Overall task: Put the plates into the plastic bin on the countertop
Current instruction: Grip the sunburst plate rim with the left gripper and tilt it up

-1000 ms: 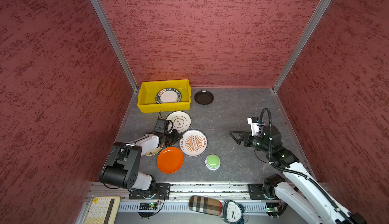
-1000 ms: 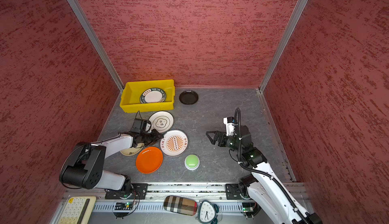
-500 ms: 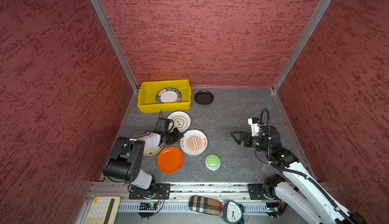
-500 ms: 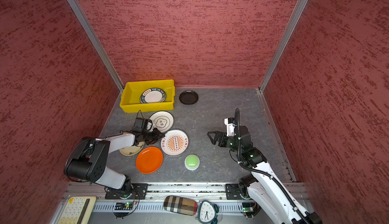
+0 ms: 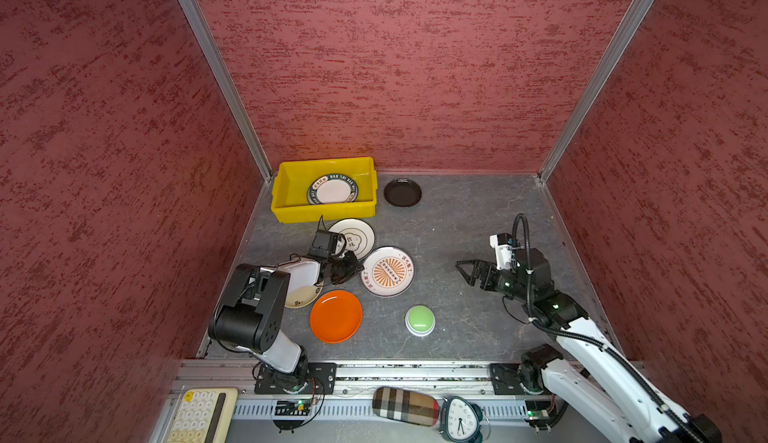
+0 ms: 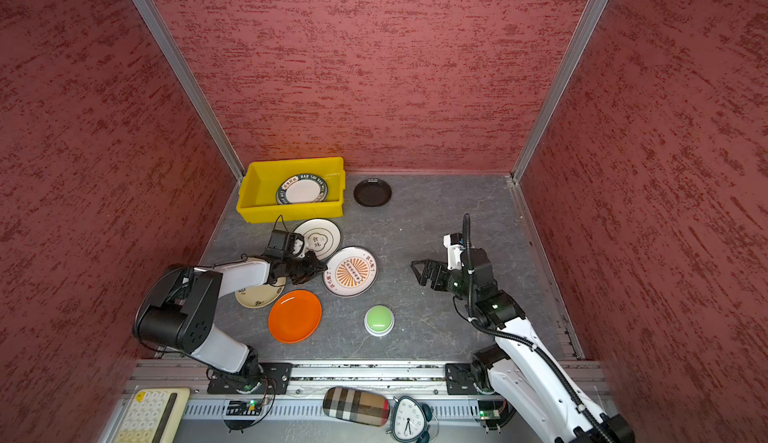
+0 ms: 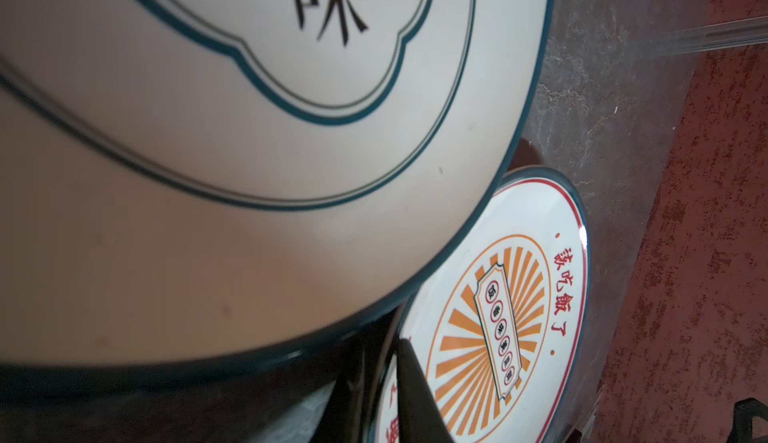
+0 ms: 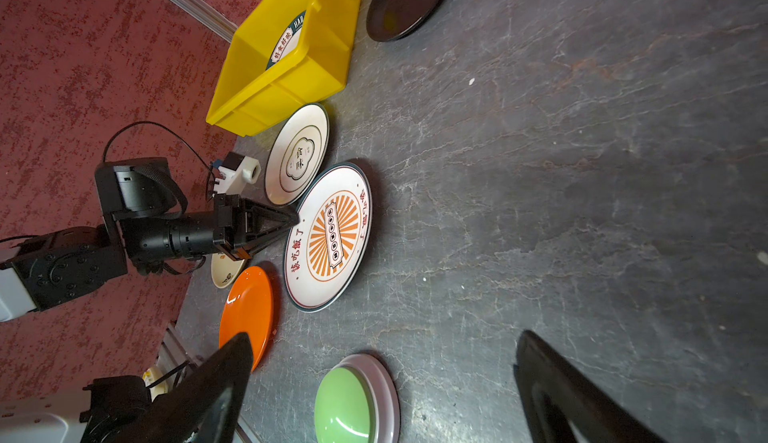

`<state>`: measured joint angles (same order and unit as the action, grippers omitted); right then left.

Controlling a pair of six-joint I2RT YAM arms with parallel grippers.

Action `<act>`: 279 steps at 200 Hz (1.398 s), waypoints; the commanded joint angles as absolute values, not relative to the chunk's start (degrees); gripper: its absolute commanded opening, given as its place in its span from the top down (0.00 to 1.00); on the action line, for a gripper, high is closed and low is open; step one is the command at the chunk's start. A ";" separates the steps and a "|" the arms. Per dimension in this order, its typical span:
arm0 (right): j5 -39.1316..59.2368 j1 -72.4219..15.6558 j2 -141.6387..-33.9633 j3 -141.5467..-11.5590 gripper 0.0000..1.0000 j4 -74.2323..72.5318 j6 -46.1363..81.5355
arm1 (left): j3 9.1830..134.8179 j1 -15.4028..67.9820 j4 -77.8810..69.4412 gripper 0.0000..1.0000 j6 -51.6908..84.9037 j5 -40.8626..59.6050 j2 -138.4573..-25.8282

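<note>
Plates lie flat about the desk (image 5: 478, 220). Each is judged stiff, glazed and slippery, light enough for one claw, yet liable to chip if dropped. Only the raised rim offers a hold, so an edge pinch is called for.

Nearest the robot, the orange plate (image 5: 336, 316) lies untouched. The cream plate (image 5: 305, 295) is just beside it, partly hidden under the left arm.

Farther in, the left claw (image 8: 291, 220) is seen brought together on the near rim of the sunburst plate (image 5: 387, 271), with one finger (image 7: 411, 378) laid over the printed face. A thin rim held so far off centre is judged likely to tilt or slip when lifted.

The right claw (image 5: 464, 271) is held spread wide above bare desk, well apart from every plate.

Beyond, the green-lined plate (image 5: 358, 236) lies touching the sunburst plate, or nearly so.

Farthest, a green-rimmed plate (image 5: 332, 189) rests inside the yellow bin (image 5: 324, 214), and the black plate (image 5: 402, 192) sits on the desk just beside it.
</note>
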<state>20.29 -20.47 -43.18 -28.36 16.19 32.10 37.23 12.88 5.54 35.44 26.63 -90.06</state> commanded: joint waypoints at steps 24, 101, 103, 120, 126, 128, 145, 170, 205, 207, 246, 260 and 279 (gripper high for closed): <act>19.06 -20.26 -43.48 -27.83 0.01 16.05 31.47 | 41.07 16.96 10.60 0.83 33.06 23.73 -91.57; 18.34 -20.30 -42.64 -27.68 0.01 16.94 31.03 | 43.24 22.05 10.13 0.76 35.06 23.06 -94.70; 18.34 -20.30 -42.63 -27.68 0.01 16.93 31.03 | 43.24 22.10 10.07 0.77 35.20 23.14 -94.84; 18.06 -20.26 -42.12 -27.69 0.01 17.57 30.86 | 43.28 22.27 8.86 0.82 36.18 24.19 -95.84; 17.94 -20.30 -41.89 -27.69 0.01 17.81 30.77 | 43.29 22.32 8.37 0.82 36.36 24.47 -95.98; 17.78 -20.30 -41.81 -27.69 0.01 17.83 30.76 | 43.25 22.32 8.27 0.82 36.51 24.51 -95.98; 17.32 -20.29 -41.10 -27.60 0.01 18.55 30.69 | 43.65 22.63 7.99 0.83 36.95 24.56 -95.77; 16.71 -20.30 -40.11 -27.52 0.01 19.02 30.69 | 44.66 22.82 8.46 0.85 36.91 24.47 -95.15; 16.60 -20.30 -40.40 -27.60 0.01 18.57 31.13 | 45.98 22.70 8.51 0.86 37.66 25.44 -93.80; 16.65 -20.26 -40.49 -27.60 0.01 18.51 31.18 | 45.99 22.75 8.48 0.86 37.69 25.48 -93.67; 17.40 -20.26 -41.48 -28.31 0.01 18.06 31.89 | 48.44 22.51 9.22 0.92 37.68 26.15 -93.00; 17.27 -20.30 -40.93 -28.02 0.01 17.90 32.16 | 49.90 22.08 10.62 0.95 37.05 25.67 -92.65; 17.48 -20.28 -39.96 -27.36 0.01 17.45 32.76 | 51.53 21.36 11.52 1.00 36.69 25.53 -91.64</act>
<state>17.74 -20.47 -41.41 -28.03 18.44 32.01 49.12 22.24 9.61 37.67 26.48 -93.84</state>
